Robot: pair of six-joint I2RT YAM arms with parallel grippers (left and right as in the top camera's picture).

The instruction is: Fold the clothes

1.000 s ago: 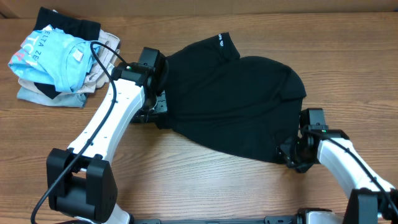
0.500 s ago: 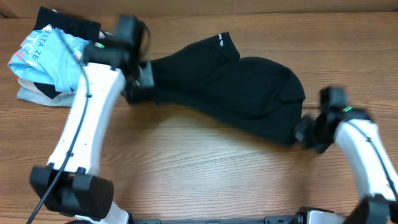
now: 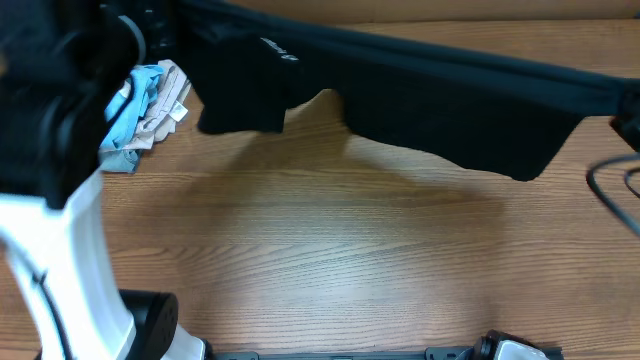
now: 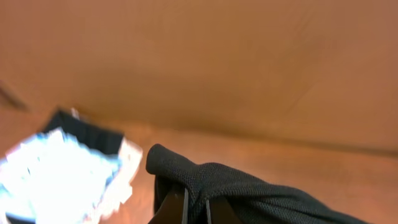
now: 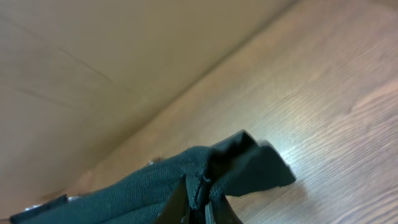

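Observation:
The black shirt (image 3: 440,110) hangs in the air, stretched as a band across the top of the overhead view, its small white logo (image 3: 280,50) near the left end. In the left wrist view my left gripper (image 4: 196,208) is shut on a bunched edge of the shirt (image 4: 249,193). My right gripper (image 5: 198,205) is shut on another bunched edge of the shirt (image 5: 155,186), above the wooden table. In the overhead view the left arm (image 3: 60,150) looms large and blurred at the left, and both grippers themselves are hidden there.
A pile with a light blue tee and beige garments (image 3: 150,110) lies at the back left, also seen as the bright pile (image 4: 56,174) in the left wrist view. The right arm's edge (image 3: 628,128) and its cable (image 3: 610,185) show at the far right. A wall stands behind the table.
Both arms rose and moved apart, lifting the shirt off the table and pulling it taut. The right gripper closed on the shirt's edge.

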